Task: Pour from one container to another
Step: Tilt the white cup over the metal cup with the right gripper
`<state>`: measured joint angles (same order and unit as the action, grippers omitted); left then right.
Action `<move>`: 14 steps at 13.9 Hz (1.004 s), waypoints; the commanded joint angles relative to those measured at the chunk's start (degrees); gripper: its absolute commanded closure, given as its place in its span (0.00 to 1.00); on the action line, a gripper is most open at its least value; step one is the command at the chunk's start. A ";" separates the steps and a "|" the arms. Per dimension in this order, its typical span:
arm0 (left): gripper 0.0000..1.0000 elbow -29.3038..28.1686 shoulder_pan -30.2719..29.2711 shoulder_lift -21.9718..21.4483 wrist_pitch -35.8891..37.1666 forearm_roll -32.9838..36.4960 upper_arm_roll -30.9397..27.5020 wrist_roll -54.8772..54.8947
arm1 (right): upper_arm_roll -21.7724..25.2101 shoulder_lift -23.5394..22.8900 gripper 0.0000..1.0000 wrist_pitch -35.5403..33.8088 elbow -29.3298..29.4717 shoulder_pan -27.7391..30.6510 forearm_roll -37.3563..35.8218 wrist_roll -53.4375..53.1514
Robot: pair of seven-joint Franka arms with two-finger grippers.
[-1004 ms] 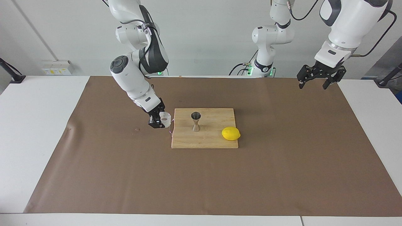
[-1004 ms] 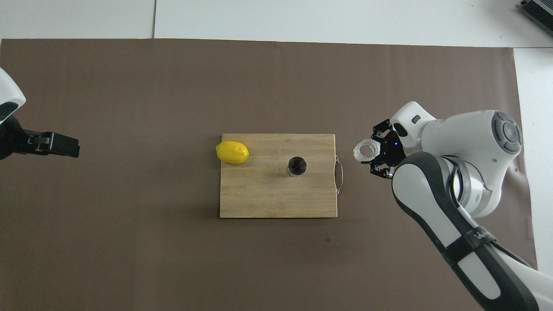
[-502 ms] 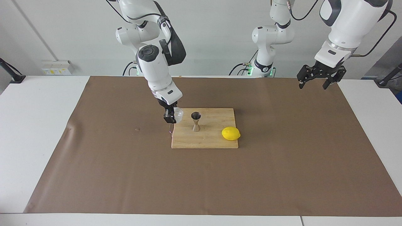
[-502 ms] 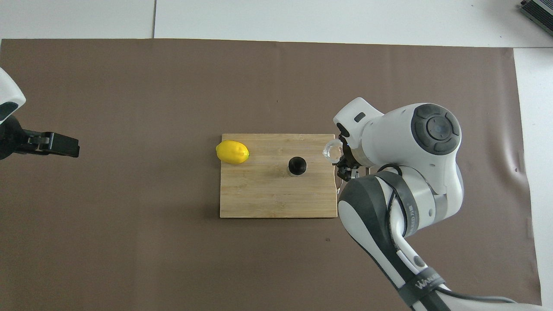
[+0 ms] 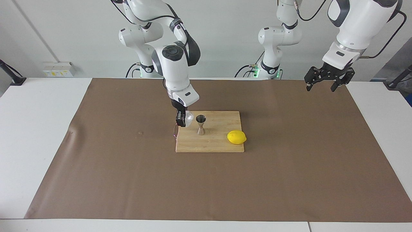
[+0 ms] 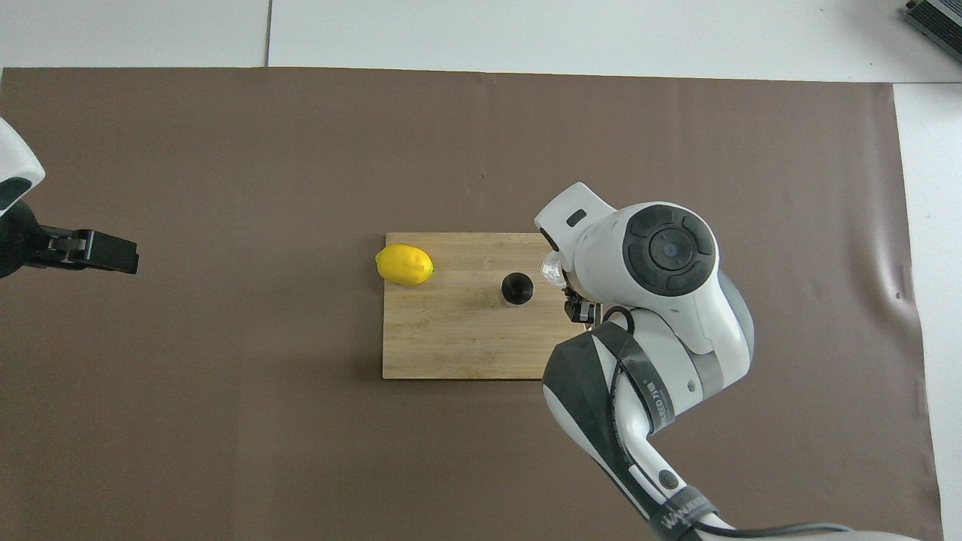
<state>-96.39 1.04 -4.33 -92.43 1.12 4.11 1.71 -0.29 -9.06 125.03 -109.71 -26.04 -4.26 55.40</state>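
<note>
Holding the small whitish translucent cup with the knobbly wall (image 5: 188,116), the right gripper (image 5: 182,120) has its fingers clamped on it above the wooden cutting board (image 5: 209,141), at the board's end toward the right arm. A second ago this gripper and cup were off the board, over the brown paper sheet (image 5: 128,167); since then they have swung in and now hang just beside the small shiny steel hourglass jigger (image 5: 201,124), the cup higher than the jigger's top and not touching it. The jigger stands upright on the board where it stood before, between the cup and the yellow lemon (image 5: 236,137), which lies at the board's edge toward the left arm and has not moved.

The left gripper (image 5: 325,80) waits well apart, raised over the sheet's end on the left arm's side, its fingers spread wide and holding nothing, unchanged.

From overhead the right arm's white wrist covers most of the cup, so only a sliver of its rim (image 6: 552,267) shows beside the jigger's dark mouth (image 6: 517,286). How far the cup is tilted, and whether anything is inside it, cannot be made out.
</note>
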 commanded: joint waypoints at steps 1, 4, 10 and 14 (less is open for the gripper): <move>0.00 -1.25 -0.60 -1.38 -0.11 -0.41 0.28 0.58 | -0.15 -1.48 1.00 -0.49 1.52 -1.20 -4.34 -5.29; 0.00 -1.25 -0.60 -1.38 -0.11 -0.50 0.28 0.58 | -0.15 -1.66 1.00 -0.31 1.52 -1.56 -6.37 -6.80; 0.00 -1.25 -0.60 -1.38 -0.11 -0.50 0.28 0.58 | -0.15 -1.57 1.00 -0.04 1.26 -4.10 -13.04 -14.26; 0.00 -1.25 -0.60 -1.38 -0.11 -0.41 0.28 0.58 | -0.15 -2.01 1.00 1.36 0.90 -6.21 -18.84 -19.36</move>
<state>-96.39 1.04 -4.34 -92.43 1.12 4.11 1.71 -0.29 -10.23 125.49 -109.28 -31.11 -19.89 39.21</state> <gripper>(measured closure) 0.000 0.489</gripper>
